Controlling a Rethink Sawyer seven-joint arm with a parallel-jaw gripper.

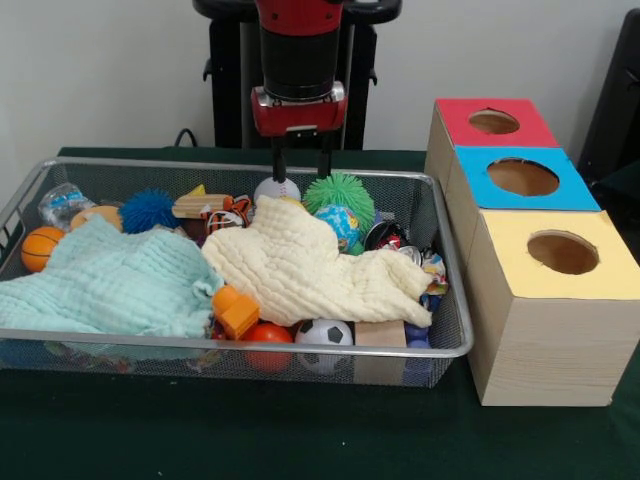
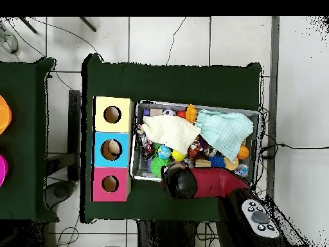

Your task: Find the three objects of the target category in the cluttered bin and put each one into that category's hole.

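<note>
Bin (image 1: 455, 345), heaped w/ toys and cloths, sits on green worktop (image 1: 300, 430) beside three holed boxes (image 1: 540, 290). Hand (image 1: 300, 166), fingers apart and empty, hovers over white baseball (image 1: 276, 189) at far edge; search step, next likely descend & grip.

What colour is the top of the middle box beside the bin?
Blue: the middle box has a blue top around its round hole, clearest in the front view.

red and black arm (image 1: 300, 60), thin dark jaws
</note>
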